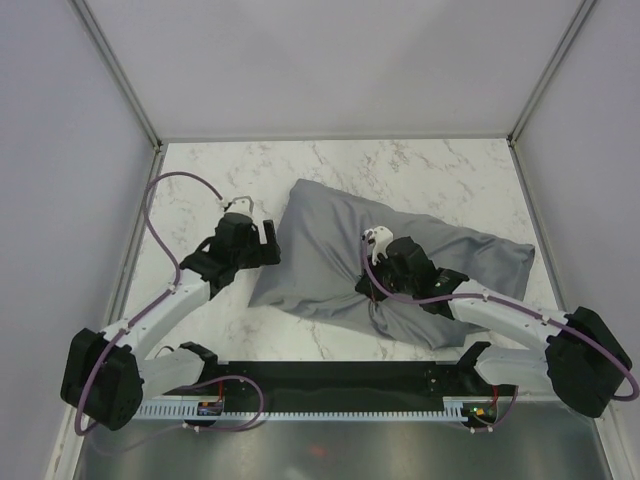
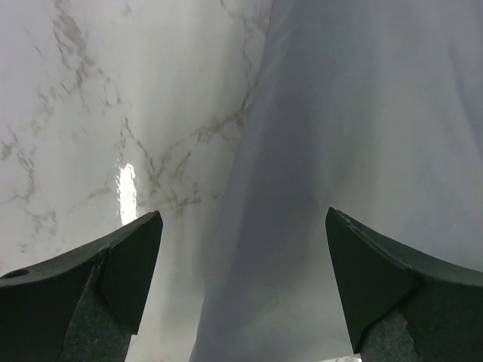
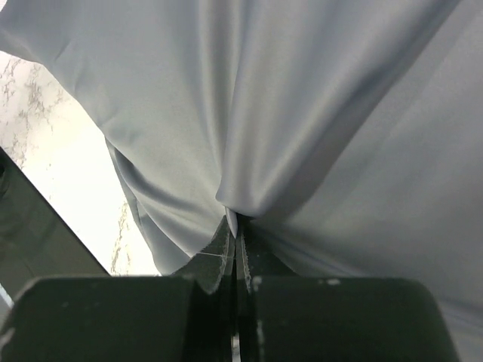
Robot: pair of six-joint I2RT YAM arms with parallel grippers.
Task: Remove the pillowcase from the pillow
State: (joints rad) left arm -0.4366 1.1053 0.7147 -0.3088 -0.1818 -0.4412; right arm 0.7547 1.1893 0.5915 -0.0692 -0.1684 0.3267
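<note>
The grey pillowcase [image 1: 330,240] lies plump across the middle of the marble table, wholly covering the pillow, which is hidden inside. My right gripper [image 1: 378,292] is shut on a pinch of the grey fabric near the case's near edge; folds radiate from the pinch in the right wrist view [image 3: 234,222]. My left gripper [image 1: 270,240] is open at the case's left edge. In the left wrist view its fingers [image 2: 128,264] straddle the boundary between the bare table and the grey pillowcase [image 2: 355,113], holding nothing.
White marble table [image 1: 200,180] with grey walls left, right and behind. A black rail [image 1: 330,375] runs along the near edge between the arm bases. Bare marble lies left of the case and behind it.
</note>
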